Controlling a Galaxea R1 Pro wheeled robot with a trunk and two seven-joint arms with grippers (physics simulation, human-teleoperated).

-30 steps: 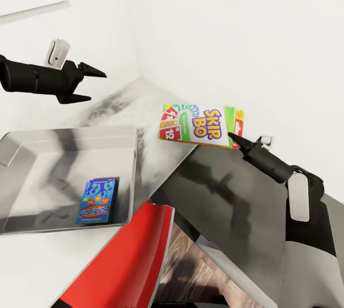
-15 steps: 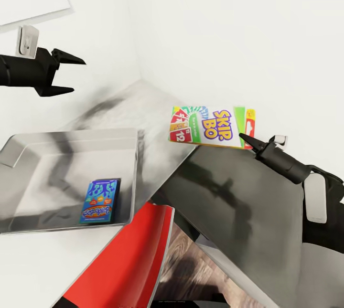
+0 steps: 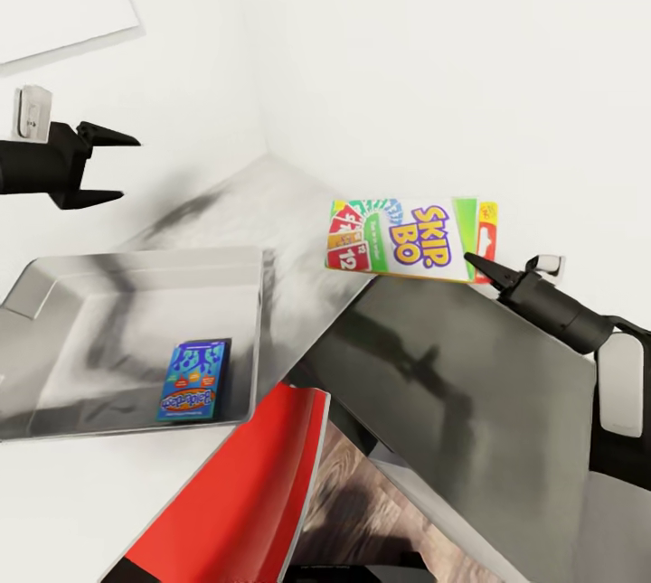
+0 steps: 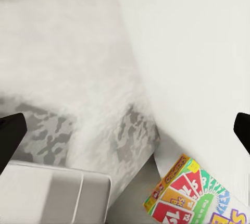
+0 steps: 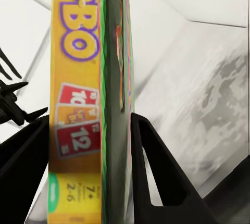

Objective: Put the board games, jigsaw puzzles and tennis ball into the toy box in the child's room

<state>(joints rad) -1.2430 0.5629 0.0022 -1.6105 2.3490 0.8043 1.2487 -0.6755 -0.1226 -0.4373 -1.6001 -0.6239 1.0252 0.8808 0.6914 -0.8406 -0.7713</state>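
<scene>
Inside the toy box (image 3: 54, 294) — one blue board game (image 3: 193, 380), lying flat.

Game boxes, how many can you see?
2. The blue game box lies inside the grey toy box. The SKIP-BO box is held up by the right gripper. A third may be out of view.

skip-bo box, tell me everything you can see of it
The SKIP-BO box is a flat printed cardboard game box, green, yellow and red, with purple lettering and pictured number cards. It is held clear of the table, near the white wall. The right gripper clamps one end, a finger on each broad face.
</scene>
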